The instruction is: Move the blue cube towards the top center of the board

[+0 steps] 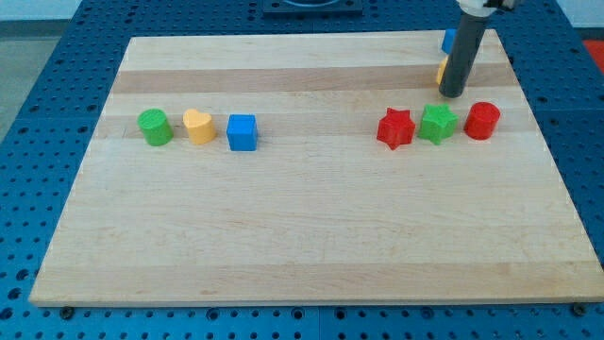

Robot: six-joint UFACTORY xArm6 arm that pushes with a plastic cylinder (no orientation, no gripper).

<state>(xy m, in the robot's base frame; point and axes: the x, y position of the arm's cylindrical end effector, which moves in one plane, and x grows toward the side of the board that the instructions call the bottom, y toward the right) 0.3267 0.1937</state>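
The blue cube (242, 132) sits on the wooden board (311, 236) at the view's left, the rightmost of a row of three blocks. My tip (451, 94) is far to its right, near the view's top right, touching down just above the green star (437, 123). The rod partly hides a blue block (449, 41) and an orange block (442, 69) behind it.
A green cylinder (155, 127) and a yellow heart (198, 125) lie left of the blue cube. A red star (395, 128), the green star and a red cylinder (482, 121) form a row at the right.
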